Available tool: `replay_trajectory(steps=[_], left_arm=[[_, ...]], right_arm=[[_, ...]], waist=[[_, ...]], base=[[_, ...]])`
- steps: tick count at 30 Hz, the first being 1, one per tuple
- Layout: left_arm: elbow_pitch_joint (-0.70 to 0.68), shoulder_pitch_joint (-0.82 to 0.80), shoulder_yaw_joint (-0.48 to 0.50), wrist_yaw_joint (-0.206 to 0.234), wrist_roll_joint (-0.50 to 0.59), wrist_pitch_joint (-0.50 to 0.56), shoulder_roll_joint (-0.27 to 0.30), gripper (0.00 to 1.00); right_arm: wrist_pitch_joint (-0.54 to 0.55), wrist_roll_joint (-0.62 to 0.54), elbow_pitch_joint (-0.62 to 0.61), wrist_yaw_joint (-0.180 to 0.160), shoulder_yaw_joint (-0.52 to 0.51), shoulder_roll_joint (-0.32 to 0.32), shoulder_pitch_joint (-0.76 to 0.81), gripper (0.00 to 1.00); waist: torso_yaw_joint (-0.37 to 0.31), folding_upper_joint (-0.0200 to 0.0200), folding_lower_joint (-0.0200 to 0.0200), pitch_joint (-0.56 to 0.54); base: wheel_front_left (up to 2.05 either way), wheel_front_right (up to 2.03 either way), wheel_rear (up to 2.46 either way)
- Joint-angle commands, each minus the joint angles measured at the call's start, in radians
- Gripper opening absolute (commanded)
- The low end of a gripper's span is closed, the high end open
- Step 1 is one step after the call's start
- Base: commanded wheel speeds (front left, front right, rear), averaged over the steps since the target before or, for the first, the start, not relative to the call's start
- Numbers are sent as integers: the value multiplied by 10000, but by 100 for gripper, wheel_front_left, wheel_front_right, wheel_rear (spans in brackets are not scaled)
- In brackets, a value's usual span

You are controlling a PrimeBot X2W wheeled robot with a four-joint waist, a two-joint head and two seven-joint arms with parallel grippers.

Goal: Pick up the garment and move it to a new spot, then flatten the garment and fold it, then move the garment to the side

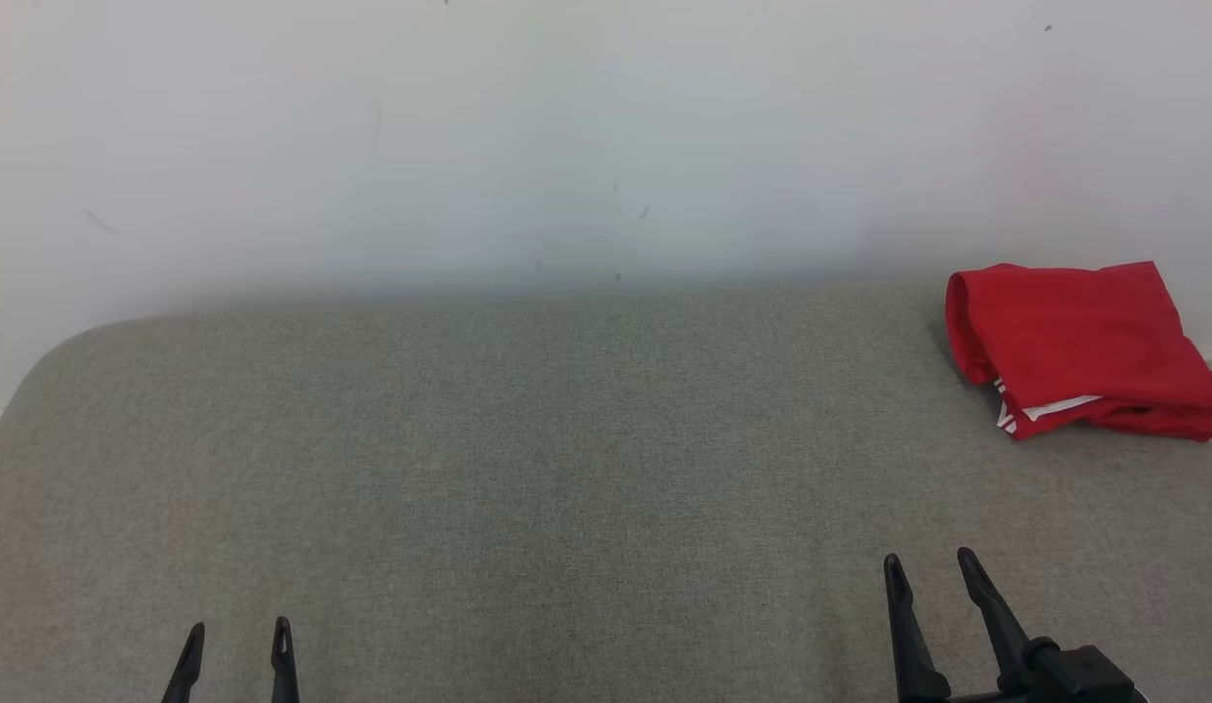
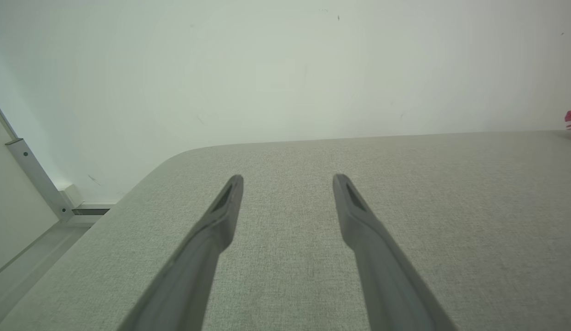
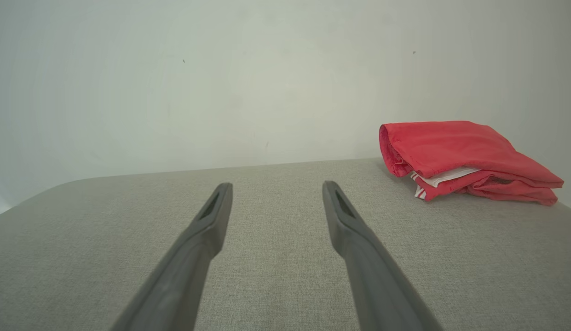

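- Right gripper (image 1: 929,557): jaws wide apart, empty; left gripper (image 1: 239,625) likewise.
- Garment (image 1: 1074,342): red folded bundle, probably light and limp; pinch its layered near edge.

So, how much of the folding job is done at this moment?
Looks done: the red garment lies folded at the far right of the grey table. In hand: nothing; left gripper and right gripper are open and empty, apart from it. Left: apparently nothing, unless this is only the start.
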Motion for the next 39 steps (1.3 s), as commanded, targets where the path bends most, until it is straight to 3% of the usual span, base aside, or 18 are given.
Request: replay_trajectory(steps=[1,5,6,10,23,39], left_arm=[[-1,92,-6,15,-117,-27,44,100],[42,97,-32,-1,-167,-27,59,100],[33,4,-29,-19,-55,1,25,0],[419,56,-36,-42,-67,33,-84,0],[516,-398,103,-190,-2922,768,-170,0],[533,-749,157,-320,-5525,1361,-252,0]], right_arm=[[-45,-68,5,-28,16,39,10,100],[-46,-49,28,-28,33,38,-7,100],[0,-24,21,0,17,2,-1,0],[66,8,385,0,17,8,154,0],[765,2768,483,-3,-209,43,-242,0],[1380,5275,563,-6,-391,75,-591,0]], waist=[[0,0,0,7],[3,0,0,10],[2,0,1,10],[3,0,2,13],[4,0,2,95],[6,0,2,182]], base=[[0,0,0],[0,0,0],[0,0,0],[0,0,0],[0,0,0],[0,0,0]])
